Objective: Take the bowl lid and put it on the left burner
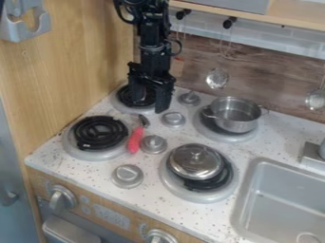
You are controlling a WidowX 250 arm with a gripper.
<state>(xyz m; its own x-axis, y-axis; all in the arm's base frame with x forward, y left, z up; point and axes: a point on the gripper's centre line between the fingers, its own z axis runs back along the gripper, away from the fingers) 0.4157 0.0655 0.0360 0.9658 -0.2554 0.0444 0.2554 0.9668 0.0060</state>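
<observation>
The claw (pixel 149 104) hangs over the far left burner (pixel 130 100), its two fingers apart. The lid (pixel 196 163) sits on the near right burner (pixel 171 182), knob up, over the black coil. A metal pot (pixel 235 115) sits on the far right burner (pixel 215 134). On the bench (pixel 82 172), a utensil with a red handle (pixel 134 139) lies just beside the near left burner (pixel 95 154). The front panel bears a pale display (pixel 111 217) with printed characters, between two large knobs.
</observation>
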